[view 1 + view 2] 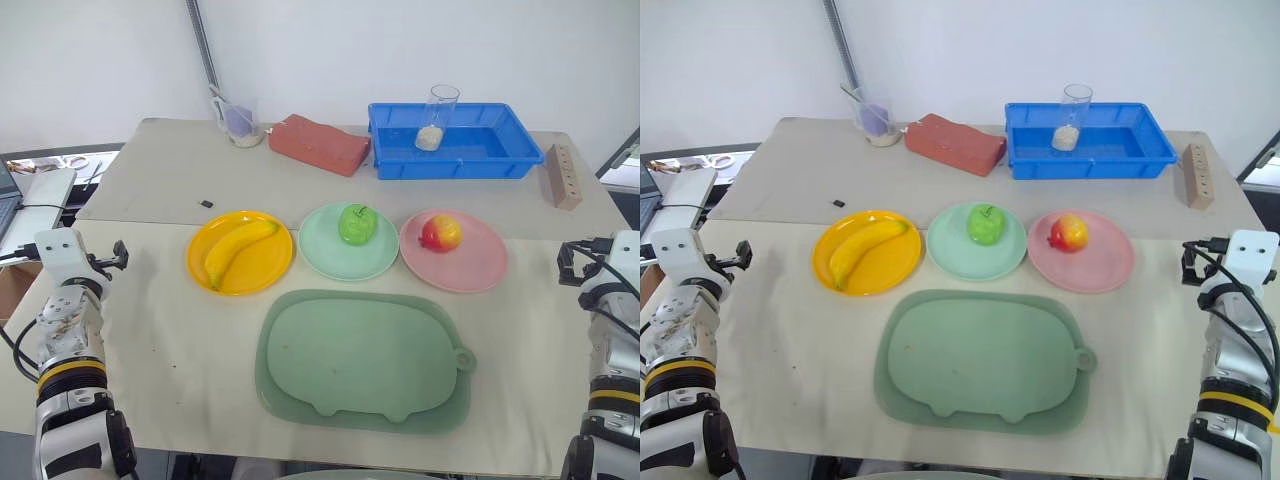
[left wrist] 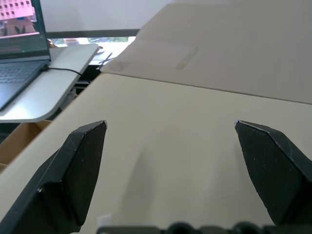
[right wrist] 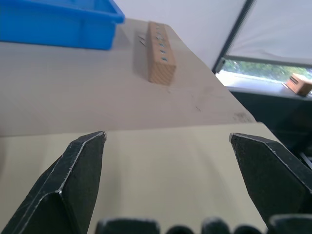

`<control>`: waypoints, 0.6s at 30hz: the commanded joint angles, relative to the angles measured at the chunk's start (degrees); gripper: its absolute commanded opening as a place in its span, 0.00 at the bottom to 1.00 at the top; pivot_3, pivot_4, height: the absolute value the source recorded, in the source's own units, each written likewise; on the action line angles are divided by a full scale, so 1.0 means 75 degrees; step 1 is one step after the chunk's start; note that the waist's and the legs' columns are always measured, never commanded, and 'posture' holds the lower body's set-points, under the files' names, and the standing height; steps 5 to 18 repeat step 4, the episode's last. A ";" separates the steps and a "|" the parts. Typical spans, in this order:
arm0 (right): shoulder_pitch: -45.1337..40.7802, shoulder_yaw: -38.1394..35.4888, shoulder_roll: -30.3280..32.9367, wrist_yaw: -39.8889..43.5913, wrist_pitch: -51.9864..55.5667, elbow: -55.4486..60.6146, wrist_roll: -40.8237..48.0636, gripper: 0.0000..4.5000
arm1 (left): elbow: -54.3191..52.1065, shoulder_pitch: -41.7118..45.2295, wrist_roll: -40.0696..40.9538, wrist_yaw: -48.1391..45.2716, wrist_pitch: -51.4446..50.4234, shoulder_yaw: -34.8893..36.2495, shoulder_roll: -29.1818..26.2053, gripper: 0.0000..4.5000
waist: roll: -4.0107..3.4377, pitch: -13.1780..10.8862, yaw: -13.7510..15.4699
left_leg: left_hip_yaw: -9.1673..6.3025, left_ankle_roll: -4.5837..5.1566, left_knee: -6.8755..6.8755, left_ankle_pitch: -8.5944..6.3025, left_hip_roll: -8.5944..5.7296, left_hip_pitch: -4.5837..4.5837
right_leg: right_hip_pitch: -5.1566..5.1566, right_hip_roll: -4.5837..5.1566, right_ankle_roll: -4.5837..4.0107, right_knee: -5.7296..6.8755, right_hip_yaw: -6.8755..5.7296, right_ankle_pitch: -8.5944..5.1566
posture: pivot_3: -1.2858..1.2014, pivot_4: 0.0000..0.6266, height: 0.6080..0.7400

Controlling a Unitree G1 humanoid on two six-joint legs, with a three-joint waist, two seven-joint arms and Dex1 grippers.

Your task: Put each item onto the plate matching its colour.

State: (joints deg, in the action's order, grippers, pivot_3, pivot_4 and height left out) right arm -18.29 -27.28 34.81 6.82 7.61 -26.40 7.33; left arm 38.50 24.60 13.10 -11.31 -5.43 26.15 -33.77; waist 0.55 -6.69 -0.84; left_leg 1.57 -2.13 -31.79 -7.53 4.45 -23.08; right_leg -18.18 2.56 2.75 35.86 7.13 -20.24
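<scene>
Left gripper [image 2: 170,129]: fingers spread wide, holding nothing; it hangs over bare table at the left edge, well apart from the plates.
Right gripper [image 3: 166,139]: fingers equally wide, empty; it sits over the table's right edge, pointing toward the wooden block.
Left side: a laptop [image 2: 19,73] on a grey stand lies off the table, past the left gripper.
Right side: the wooden block [image 3: 161,52], with a row of holes, lies near the far right corner, just beside the bin.
Table [image 1: 160,330]: covered in beige cloth.
Tray [image 1: 362,362]: large, dull green, rounded; nearest the robot, centred, nothing on it.
Yellow plate [image 1: 268,268]: left of the row behind the tray.
Banana [image 1: 235,250]: lies on the yellow plate.
Green plate [image 1: 325,258]: middle of the row, close beside its neighbours.
Green apple [image 1: 357,223]: upright on the green plate, stem up.
Pink plate [image 1: 470,270]: right of the row.
Red apple [image 1: 441,233]: red and yellow, on the pink plate, toward its far side.
Far edge: a cup [image 1: 240,122], a red brick [image 1: 318,143], and a blue bin [image 1: 455,140] with a clear glass [image 1: 436,117] standing in it.
</scene>
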 commanded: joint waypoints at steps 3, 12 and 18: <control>-0.0137 -0.0068 -0.0013 -0.0270 -0.0439 -0.0068 0.0025 1.00 | -0.0117 -0.0010 0.0248 -0.0004 0.0230 0.0189 0.0063 1.00 | -0.0002 0.0001 -0.0028 | 0.0000 0.0000 0.0004 0.0000 0.0001 0.0001 | 0.0004 -0.0001 0.0000 0.0002 0.0000 0.0000 | 0.52 0.24 1.00; -0.0148 -0.0064 -0.0019 -0.0287 -0.0458 -0.0093 0.0037 1.00 | -0.0170 -0.0012 0.0324 -0.0063 0.0182 0.0214 0.0082 1.00 | -0.0002 0.0001 -0.0028 | 0.0000 0.0000 0.0004 0.0000 0.0002 0.0001 | 0.0004 -0.0003 0.0000 0.0002 0.0001 0.0000 | 0.52 0.24 1.00; -0.0148 -0.0064 -0.0019 -0.0287 -0.0458 -0.0093 0.0037 1.00 | -0.0170 -0.0012 0.0324 -0.0063 0.0182 0.0214 0.0082 1.00 | -0.0002 0.0001 -0.0028 | 0.0000 0.0000 0.0004 0.0000 0.0002 0.0001 | 0.0004 -0.0003 0.0000 0.0002 0.0001 0.0000 | 0.52 0.24 1.00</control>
